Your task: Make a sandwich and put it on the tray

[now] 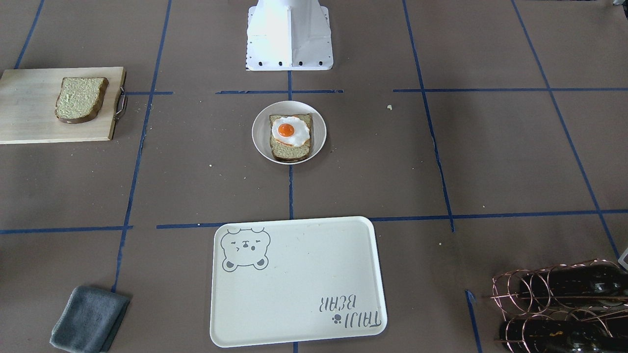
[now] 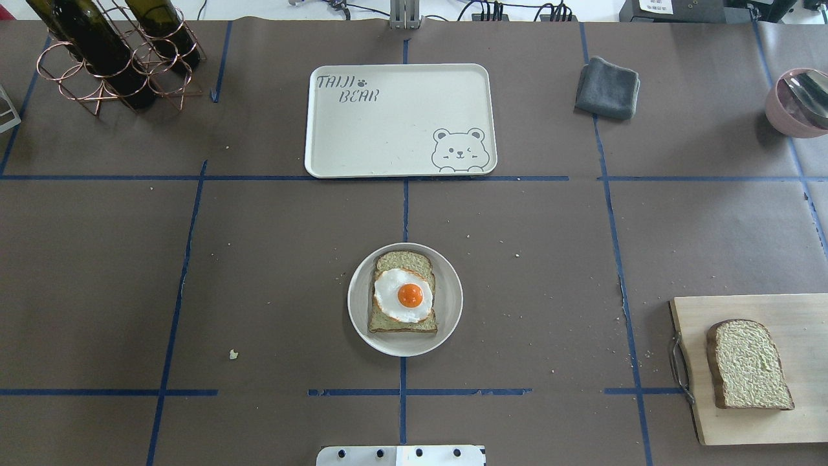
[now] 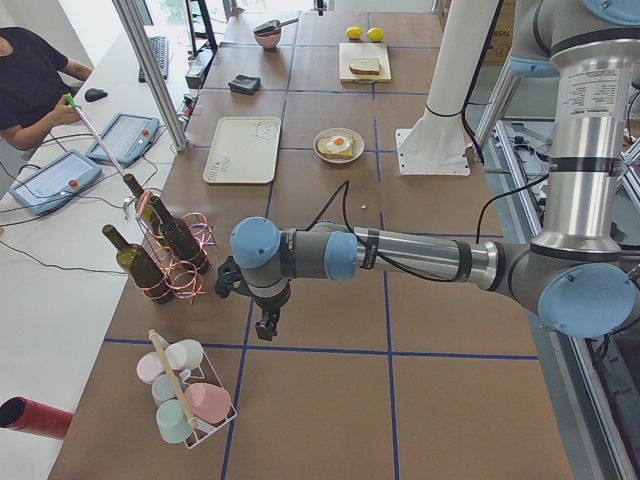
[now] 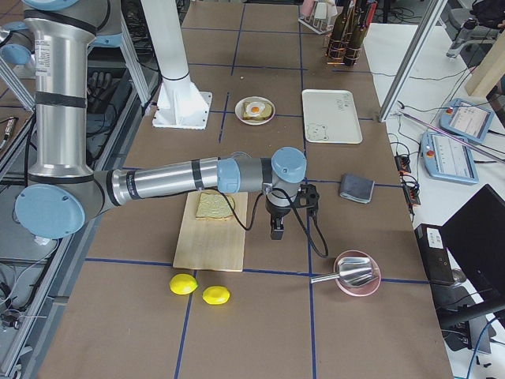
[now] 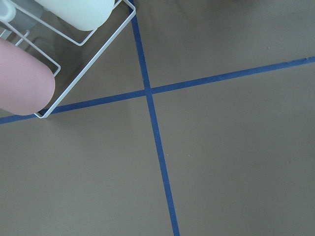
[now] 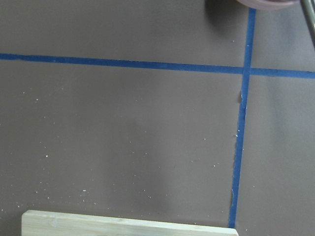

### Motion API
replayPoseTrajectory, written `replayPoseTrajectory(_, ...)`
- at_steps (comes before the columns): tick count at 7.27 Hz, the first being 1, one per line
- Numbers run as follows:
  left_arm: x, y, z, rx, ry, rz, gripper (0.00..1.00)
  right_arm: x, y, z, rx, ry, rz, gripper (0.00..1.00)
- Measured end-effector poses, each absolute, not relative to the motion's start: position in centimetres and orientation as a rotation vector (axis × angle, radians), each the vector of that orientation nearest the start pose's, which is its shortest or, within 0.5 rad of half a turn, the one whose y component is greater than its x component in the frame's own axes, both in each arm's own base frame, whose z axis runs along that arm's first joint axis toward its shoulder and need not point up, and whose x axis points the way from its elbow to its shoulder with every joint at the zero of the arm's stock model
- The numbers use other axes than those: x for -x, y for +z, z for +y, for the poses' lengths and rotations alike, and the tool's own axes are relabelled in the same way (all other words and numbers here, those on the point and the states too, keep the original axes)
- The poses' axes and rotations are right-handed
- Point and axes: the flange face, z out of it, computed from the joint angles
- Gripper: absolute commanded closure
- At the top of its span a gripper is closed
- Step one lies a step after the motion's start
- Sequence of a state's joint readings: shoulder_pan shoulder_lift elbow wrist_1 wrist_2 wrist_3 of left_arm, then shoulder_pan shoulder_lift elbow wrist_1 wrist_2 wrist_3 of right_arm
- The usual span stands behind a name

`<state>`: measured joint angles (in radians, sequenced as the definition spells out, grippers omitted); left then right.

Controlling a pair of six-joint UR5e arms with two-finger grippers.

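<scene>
One bread slice (image 2: 401, 262) lies on a small round white plate (image 2: 359, 304) at the table's middle, with a fried egg (image 2: 404, 294) on top of it. The second bread slice (image 2: 750, 366) lies on the wooden cutting board (image 2: 744, 421) at the robot's right. The cream bear tray (image 2: 388, 123) lies empty beyond the plate. My left gripper (image 3: 265, 328) hangs over bare table near the wine rack, far from the plate. My right gripper (image 4: 276, 231) hangs just beside the cutting board. Both show only in the side views, so I cannot tell whether they are open or shut.
A copper wine rack with dark bottles (image 2: 110, 52) stands far left. A grey cloth (image 2: 607, 87) and a pink bowl (image 2: 799, 103) with a metal utensil sit far right. Two lemons (image 4: 200, 290) lie beyond the board. A wire rack of cups (image 3: 185, 395) stands near the left gripper.
</scene>
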<state>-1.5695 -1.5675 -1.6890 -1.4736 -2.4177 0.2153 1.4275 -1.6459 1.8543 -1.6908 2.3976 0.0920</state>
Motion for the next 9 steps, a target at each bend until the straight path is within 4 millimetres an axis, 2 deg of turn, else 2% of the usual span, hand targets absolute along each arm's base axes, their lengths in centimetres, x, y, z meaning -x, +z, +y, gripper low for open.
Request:
replayPoseTrajectory(2, 5.1, 59.7, -49.2, -0.184, 0.258, 0.862, 0.00, 3.0, 55.0, -45.2, 0.021, -0.119, -0.834, 0.00)
replayPoseTrajectory(3, 4.2, 59.1, -49.3, -0.204, 0.280, 0.904, 0.00, 4.3, 55.1, -43.8, 0.025, -0.123, -0.837, 0.00)
replayPoseTrajectory(4, 3.5, 58.4, -49.3, -0.218, 0.297, 0.952, 0.00, 5.8, 55.9, -41.8, 0.010, -0.116, -0.846, 0.00)
replayPoseTrajectory(5, 3.0, 57.6, -49.3, -0.236, 0.312, 0.976, 0.00, 7.2, 57.2, -38.6, -0.018, -0.094, -0.863, 0.00)
replayPoseTrajectory(7, 2.7, 56.7, -49.4, -0.264, 0.329, 0.988, 0.00, 7.2, 60.5, -31.2, -0.053, -0.061, -0.900, 0.00)
replayPoseTrajectory(8, 2.7, 56.5, -49.4, -0.270, 0.332, 0.988, 0.00, 7.3, 62.2, -29.3, -0.047, -0.045, -0.915, 0.00)
replayPoseTrajectory(9, 2.7, 56.3, -49.3, -0.273, 0.334, 0.988, 0.00, 7.8, 63.7, -28.2, -0.055, -0.042, -0.938, 0.00)
